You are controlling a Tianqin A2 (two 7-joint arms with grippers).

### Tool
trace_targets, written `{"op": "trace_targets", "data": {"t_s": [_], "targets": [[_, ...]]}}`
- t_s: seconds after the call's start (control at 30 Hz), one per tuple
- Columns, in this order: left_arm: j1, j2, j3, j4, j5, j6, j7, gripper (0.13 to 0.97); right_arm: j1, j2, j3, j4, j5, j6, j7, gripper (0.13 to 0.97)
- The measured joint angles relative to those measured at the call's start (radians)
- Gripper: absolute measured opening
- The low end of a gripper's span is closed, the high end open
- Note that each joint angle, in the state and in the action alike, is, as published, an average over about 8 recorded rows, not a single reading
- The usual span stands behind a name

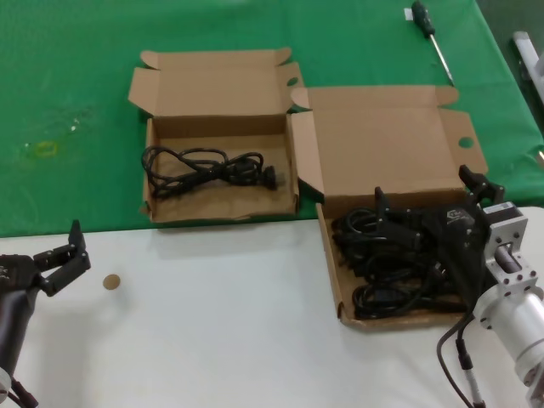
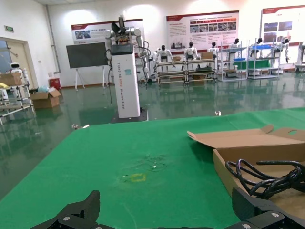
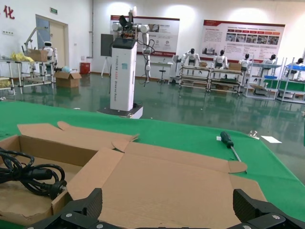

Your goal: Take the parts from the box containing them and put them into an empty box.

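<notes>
Cords (image 1: 399,263) fill wider box (image 1: 387,136); right tool (image 1: 429,208) open above; left tool (image 1: 64,255) open

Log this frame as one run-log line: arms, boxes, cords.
right gripper: open, over cords in wider box | left gripper: open, idle above white table | narrower box: one cord

White tower (image 3: 123,74) carries vertical lettering, illegible; wall posters (image 3: 243,39) unreadable.
</notes>
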State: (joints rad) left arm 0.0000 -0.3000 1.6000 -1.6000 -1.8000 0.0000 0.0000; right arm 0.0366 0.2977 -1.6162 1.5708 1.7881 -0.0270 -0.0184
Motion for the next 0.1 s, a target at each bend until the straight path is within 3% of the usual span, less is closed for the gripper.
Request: {"op": "trace_targets", "data": {"t_s": [0.1], "targets": [[0.0, 0.0, 0.0, 0.0, 0.0, 0.0, 0.0, 0.966, 0.0, 0.0, 0.0, 0.0, 0.0, 0.0, 0.0, 0.966]]}}
